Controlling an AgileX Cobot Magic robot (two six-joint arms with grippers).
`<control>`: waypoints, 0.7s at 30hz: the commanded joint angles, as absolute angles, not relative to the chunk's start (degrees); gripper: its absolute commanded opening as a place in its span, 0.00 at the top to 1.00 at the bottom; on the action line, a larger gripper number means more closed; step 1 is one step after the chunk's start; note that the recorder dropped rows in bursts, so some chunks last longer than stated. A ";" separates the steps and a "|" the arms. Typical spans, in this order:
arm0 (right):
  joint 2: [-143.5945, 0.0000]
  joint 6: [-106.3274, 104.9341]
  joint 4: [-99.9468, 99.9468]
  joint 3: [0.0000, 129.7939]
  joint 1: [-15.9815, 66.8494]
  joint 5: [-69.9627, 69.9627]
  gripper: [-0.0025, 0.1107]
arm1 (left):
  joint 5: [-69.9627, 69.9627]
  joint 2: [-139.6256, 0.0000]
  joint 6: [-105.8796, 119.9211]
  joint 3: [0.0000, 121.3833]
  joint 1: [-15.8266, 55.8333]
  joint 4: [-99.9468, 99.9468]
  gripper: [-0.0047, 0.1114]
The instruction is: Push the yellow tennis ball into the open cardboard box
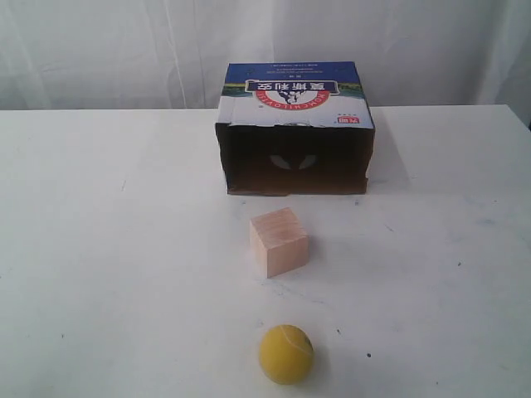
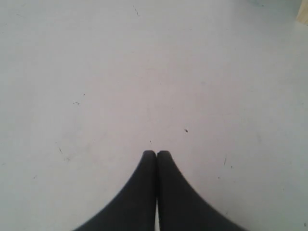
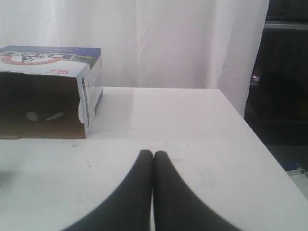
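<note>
The yellow tennis ball [image 1: 286, 354] rests on the white table near the front edge of the exterior view. Behind it, at the back middle, the open cardboard box [image 1: 296, 128] lies with its dark opening facing the ball and its blue-and-white printed side up. The box [image 3: 48, 91] also shows in the right wrist view. Neither arm appears in the exterior view. My left gripper [image 2: 157, 153] is shut with nothing in it, above bare table. My right gripper [image 3: 153, 153] is shut too, empty, off to the side of the box.
A pale wooden cube [image 1: 279, 241] stands between the ball and the box opening, right on the line between them. A white curtain [image 3: 159, 43] hangs behind the table. The table's edge [image 3: 255, 139] drops off beside the right gripper.
</note>
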State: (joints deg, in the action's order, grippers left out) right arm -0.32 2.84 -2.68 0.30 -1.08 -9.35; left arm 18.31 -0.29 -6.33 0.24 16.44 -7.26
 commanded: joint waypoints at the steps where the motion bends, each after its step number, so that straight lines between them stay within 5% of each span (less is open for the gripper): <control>1: 0.00 3.22 -2.78 0.00 -1.47 -9.68 0.98 | 19.31 0.00 -6.20 0.00 16.73 -7.28 0.96; 13: 0.00 4.80 -2.11 11.58 -1.47 -6.41 0.98 | 19.31 0.00 -6.20 0.00 16.73 -7.28 0.96; 21: 0.00 9.36 2.05 26.52 -1.47 -28.57 0.98 | 19.31 0.00 -6.20 0.00 16.73 -7.28 0.96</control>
State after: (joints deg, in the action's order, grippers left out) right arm -0.10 8.01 -1.02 22.27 -1.08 -19.19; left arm 18.31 -0.29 -6.33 0.24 16.44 -7.26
